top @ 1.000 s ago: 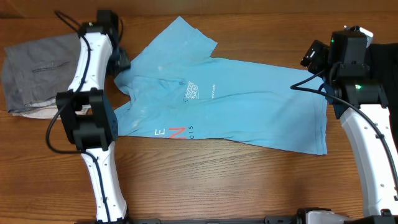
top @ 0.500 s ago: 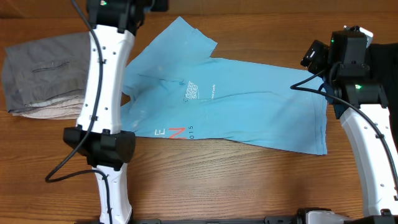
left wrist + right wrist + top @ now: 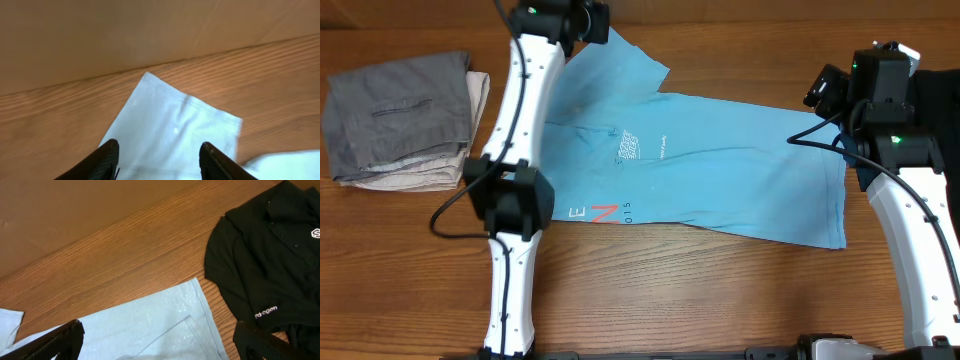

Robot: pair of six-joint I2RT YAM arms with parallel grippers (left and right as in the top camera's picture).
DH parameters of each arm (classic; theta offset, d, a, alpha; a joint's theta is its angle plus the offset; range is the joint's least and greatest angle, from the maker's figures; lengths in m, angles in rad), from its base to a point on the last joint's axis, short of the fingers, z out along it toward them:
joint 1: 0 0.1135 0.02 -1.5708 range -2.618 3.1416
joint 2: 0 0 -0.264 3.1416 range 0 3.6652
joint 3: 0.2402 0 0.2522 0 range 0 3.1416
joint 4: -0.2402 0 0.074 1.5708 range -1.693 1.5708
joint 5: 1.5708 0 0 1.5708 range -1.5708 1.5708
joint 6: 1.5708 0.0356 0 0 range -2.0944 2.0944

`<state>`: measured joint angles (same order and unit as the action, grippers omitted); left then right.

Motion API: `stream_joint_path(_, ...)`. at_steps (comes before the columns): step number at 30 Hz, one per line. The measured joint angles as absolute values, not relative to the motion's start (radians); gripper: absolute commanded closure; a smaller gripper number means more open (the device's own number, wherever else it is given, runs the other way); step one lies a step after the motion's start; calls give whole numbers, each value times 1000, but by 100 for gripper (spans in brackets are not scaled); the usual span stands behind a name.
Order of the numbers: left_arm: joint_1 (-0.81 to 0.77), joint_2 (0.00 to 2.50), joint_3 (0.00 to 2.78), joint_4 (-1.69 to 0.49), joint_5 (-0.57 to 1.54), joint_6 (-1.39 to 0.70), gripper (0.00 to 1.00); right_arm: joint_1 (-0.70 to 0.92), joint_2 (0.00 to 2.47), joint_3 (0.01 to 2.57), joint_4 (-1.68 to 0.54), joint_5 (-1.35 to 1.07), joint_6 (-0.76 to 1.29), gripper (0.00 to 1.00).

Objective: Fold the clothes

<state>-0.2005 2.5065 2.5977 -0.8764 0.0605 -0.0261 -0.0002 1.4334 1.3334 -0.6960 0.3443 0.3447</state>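
We have the T-shirt lying on the table, mostly flat, light blue, running from centre-left to the right. The hem end is at the right and one sleeve points to the far edge. White print sits mid-chest. A coral letter N shows along the near edge, next to smaller white characters.

Left gripper: reached out to the far side, over that sleeve. Jaws are partly apart with nothing between them, and we see only sleeve fabric below the gap. From the wrist view we can't tell whether the fingertips touch the cloth.

Right gripper: jaws spread wide, holding nothing, above the far right corner of the shirt. The hem corner shows between the fingers.

Just beside that corner we see a black garment with small white lettering. It is off the shirt, with bare wood between them.

At the left end of the table there is a folded grey garment on top of a beige one. Both lie apart from the shirt. The left arm runs between that stack and the shirt.
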Motion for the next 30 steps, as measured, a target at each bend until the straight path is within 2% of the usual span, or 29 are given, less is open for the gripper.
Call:
stream_joint_path(6, -200, 2619, 2597, -720, 61, -7, 46, 0, 1433, 1333, -695, 345, 344, 0)
stream_joint_path(19, -192, 2814, 2597, -524, 60, 57, 46, 0, 1433, 1333, -695, 344, 345, 0)
stream_joint_path(25, -192, 2854, 2597, -500, 30, 78, 46, 0, 1433, 1333, -696, 345, 345, 0)
stream_joint_path(30, -190, 2854, 2612, -560, -3, 79, 46, 0, 1433, 1333, -696, 345, 344, 0)
